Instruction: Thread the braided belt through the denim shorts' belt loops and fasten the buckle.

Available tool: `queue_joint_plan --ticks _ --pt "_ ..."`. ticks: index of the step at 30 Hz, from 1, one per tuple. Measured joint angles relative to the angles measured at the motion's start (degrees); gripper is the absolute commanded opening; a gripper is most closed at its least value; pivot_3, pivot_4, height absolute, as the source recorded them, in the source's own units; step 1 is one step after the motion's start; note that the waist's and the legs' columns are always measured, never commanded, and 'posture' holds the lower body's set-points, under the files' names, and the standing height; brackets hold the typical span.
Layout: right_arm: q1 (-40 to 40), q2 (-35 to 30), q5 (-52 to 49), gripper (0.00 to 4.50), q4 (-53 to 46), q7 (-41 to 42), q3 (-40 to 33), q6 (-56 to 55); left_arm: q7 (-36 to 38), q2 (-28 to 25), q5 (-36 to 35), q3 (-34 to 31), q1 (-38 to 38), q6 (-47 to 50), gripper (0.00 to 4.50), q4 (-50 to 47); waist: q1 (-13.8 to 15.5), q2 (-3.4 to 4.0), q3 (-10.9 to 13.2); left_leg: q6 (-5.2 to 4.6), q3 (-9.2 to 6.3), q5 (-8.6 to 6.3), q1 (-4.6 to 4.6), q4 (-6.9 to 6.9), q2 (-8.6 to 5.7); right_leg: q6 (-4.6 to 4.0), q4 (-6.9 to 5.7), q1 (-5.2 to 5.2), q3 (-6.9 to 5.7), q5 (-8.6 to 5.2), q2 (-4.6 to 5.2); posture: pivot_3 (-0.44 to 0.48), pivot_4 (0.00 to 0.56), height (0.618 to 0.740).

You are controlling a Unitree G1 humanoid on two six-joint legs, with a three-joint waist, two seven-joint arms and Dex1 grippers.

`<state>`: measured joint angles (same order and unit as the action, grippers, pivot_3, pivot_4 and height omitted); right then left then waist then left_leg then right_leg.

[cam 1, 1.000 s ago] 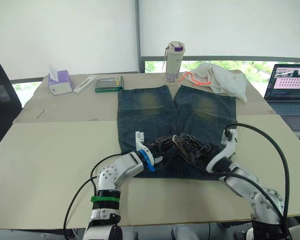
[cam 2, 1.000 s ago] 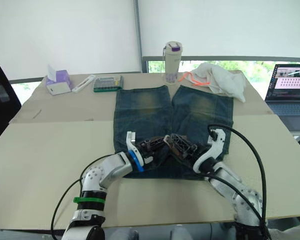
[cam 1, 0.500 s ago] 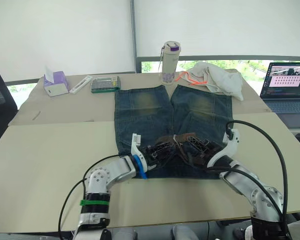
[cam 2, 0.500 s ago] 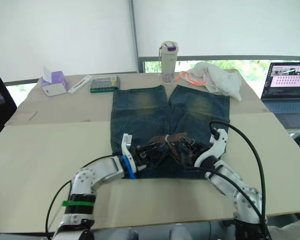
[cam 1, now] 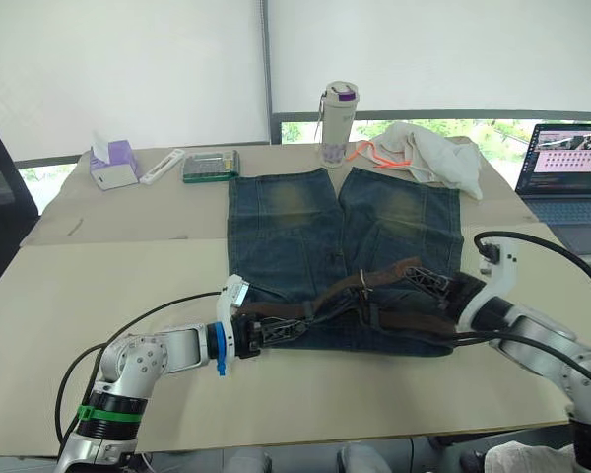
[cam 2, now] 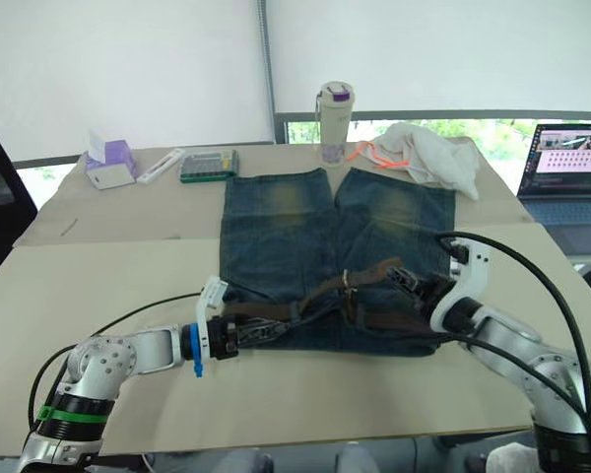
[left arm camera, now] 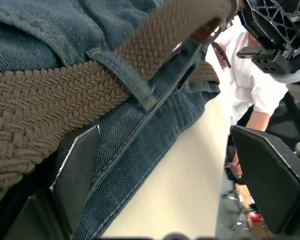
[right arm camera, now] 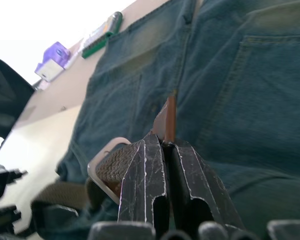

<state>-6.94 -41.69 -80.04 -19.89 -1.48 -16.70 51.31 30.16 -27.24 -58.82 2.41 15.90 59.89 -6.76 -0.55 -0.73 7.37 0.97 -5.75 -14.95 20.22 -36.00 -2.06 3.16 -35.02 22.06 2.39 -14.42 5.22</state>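
Change: a few seconds ago both grippers worked close together at the middle of the shorts' (cam 1: 343,258) waistband; now they sit apart at its two ends, and the belt (cam 1: 394,320) is stretched out between them.
Meaning: I judge the strap has been drawn along the waistband, with fastening still to do.
Left gripper (cam 1: 259,331): at the waistband's left end, fingers (left arm camera: 72,175) spread wide, holding nothing.
Right gripper (cam 1: 445,288): at the waistband's right end, fingers (right arm camera: 142,190) pinched together on the belt's end.
Belt: brown, braided, lying along the waistband, passing under at least two belt loops (left arm camera: 121,76).
Buckle (right arm camera: 102,165): silver frame beside the right fingers.
Shorts: flat, legs pointing away from the robot.
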Motion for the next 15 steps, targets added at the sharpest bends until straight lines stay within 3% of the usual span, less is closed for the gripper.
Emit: queue_joint_plan --ticks 9,15 --pt "-0.99 -6.78 1.94 0.00 1.39 7.00 -3.84 1.88 4.19 -0.16 5.65 1.53 -1.22 -3.47 4.48 -1.36 0.00 0.06 -0.04 -0.04 0.03 -0.02 0.00 -0.02 0.00 0.02 0.00 -0.04 0.00 -0.01 0.01 0.000 0.150 0.740" --pt "-9.33 -6.90 -11.50 0.00 1.60 2.99 -5.34 2.92 5.81 -0.76 7.64 2.20 -2.38 -3.64 4.48 -4.20 -0.08 0.03 -0.02 -0.11 0.04 -0.06 0.06 -0.01 0.02 0.03 0.04 -0.02 0.01 -0.01 0.02 0.000 0.150 0.740"
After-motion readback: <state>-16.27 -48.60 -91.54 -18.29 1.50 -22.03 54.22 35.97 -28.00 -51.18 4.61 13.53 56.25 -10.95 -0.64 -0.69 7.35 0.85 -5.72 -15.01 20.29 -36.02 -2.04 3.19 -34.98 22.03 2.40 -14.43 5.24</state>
